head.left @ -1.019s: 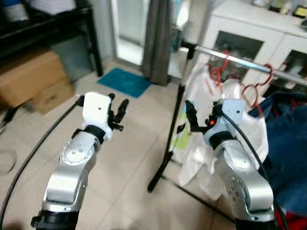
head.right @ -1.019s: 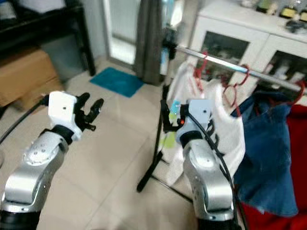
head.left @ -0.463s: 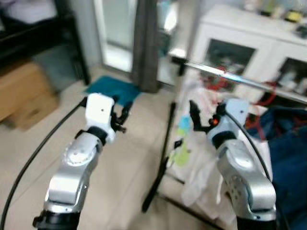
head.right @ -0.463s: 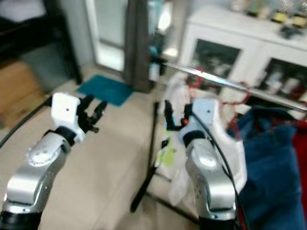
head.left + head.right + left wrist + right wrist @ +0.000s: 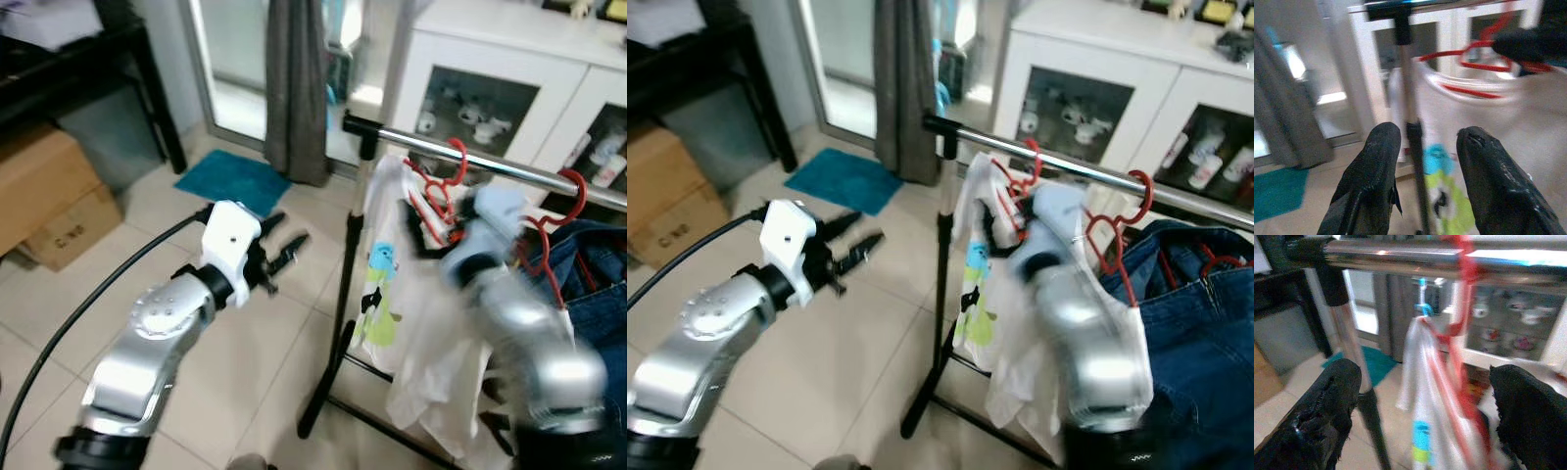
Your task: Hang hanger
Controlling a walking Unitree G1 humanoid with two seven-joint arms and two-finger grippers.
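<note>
Right wrist view: right tool (image 5: 1425, 416) spread wide around the red hanger (image 5: 1462, 357) under the rail (image 5: 1400, 257); left tool (image 5: 284, 253) parted.

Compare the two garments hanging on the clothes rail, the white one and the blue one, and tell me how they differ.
The white shirt is pale with a blue and green cartoon print; the blue denim garment is dark and plain. The white shirt hangs nearest the rail's upright post; the denim garment hangs further along, to the robot's right. The white shirt looks thin and limp; the denim looks heavier. Both hang on red hangers from the same rail.
</note>
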